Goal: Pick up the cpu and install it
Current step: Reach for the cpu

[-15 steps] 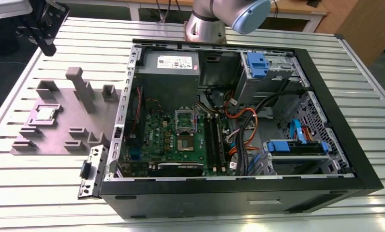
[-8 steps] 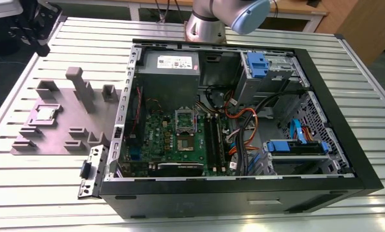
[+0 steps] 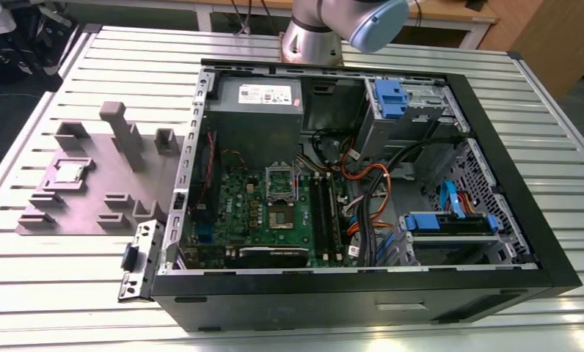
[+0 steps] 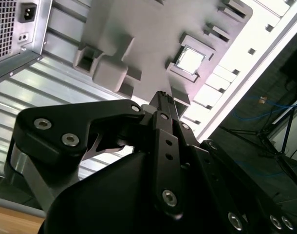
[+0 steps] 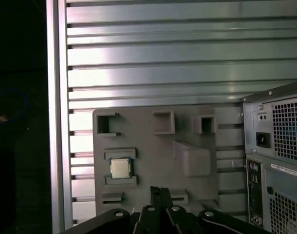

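Bench of ribbed silver aluminium (image 3: 57, 286) carries two things side by side: an open black computer case (image 3: 370, 312) and, toward the exterior view's left of it, a flat grey plastic holder plate (image 3: 125, 209) with raised blocks and pockets. The cpu (image 3: 70, 171) (image 4: 191, 60) (image 5: 120, 168), a small square chip with silver-grey metal top, lies flat in one pocket of this plate, between two low ledges. Inside the case I see the green motherboard (image 3: 238, 209), with the rectangular silver socket frame (image 3: 280, 183) near its middle. The black gripper (image 5: 161, 191) (image 4: 163, 95) hangs above the bench, over the holder plate side, apart from the cpu and touching nothing. Its fingers (image 5: 157, 196) are pressed together, with nothing between them. The silver and blue-grey robot arm (image 3: 317, 33) stands at the far edge of the bench, behind the case.
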